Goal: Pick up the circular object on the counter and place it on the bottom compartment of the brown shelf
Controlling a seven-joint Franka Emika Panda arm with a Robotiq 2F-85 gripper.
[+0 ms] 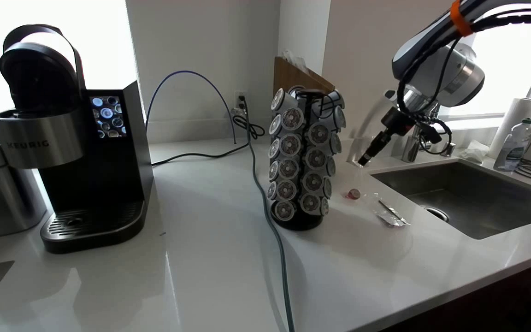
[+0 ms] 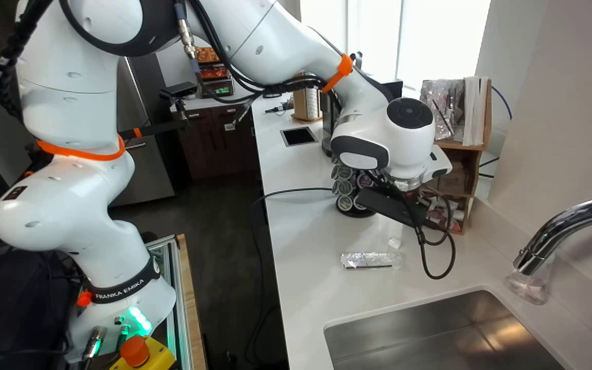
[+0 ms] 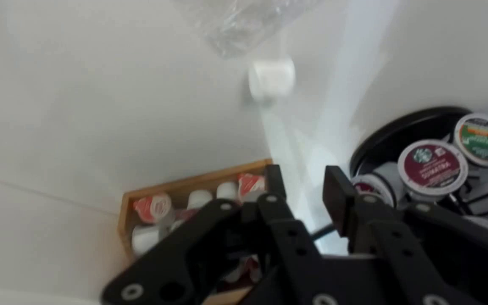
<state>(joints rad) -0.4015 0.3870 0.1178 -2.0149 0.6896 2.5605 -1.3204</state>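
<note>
In the wrist view, the brown shelf [image 3: 201, 179] sits low on the left, with little cups [image 3: 159, 208] in what looks like its bottom compartment [image 3: 123, 220]. Next, up at the top, a shiny plastic packet [image 3: 246, 25] lies on the counter [image 3: 79, 106]. Just below it is the round thing to pick up, a small white cup [image 3: 273, 79], also on the counter. It is blurry, but it looks tipped on its side, with its long way running across this view. Then comes the claw [image 3: 304, 182]. Its fingers [image 3: 274, 182] stand apart, with nothing between them. The small white cup is out past their tips, not in the gap, and a little left of it here. So I think the claw must reach ahead and a bit that way before it pinches. Farthest right is a black rack [image 3: 390, 132] of coffee pods [image 3: 432, 166]; it looks close to one finger, so a bump could happen.
</note>
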